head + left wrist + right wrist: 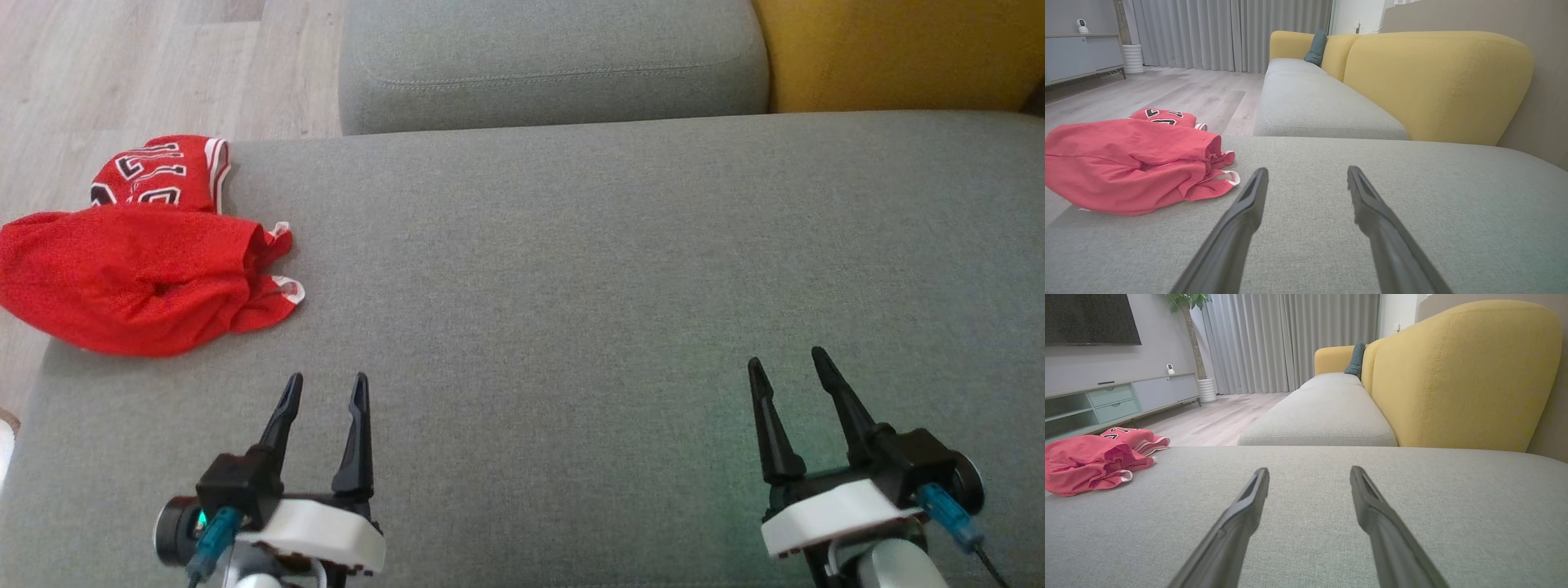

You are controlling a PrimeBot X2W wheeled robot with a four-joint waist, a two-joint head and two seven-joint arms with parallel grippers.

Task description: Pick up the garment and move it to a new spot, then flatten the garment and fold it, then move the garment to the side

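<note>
Garment lies crumpled ahead-left of left gripper, far from right gripper; both spread wide, empty.

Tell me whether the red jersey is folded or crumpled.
Crumpled: the jersey lies bunched in uneven creases at the cushion's edge.

Left gripper sits lower left in the head view. Both dark fingers point up-frame, leaning a touch right, with the jaws spread wide and holding nothing. Right gripper sits lower right in the same state: jaws wide, empty, fingers canted slightly left. Each sits on a white wrist housing with a blue connector on its outer side. Wrist views agree — left fingers and right fingers rise from the bottom edge, tips well apart and about level.
</note>
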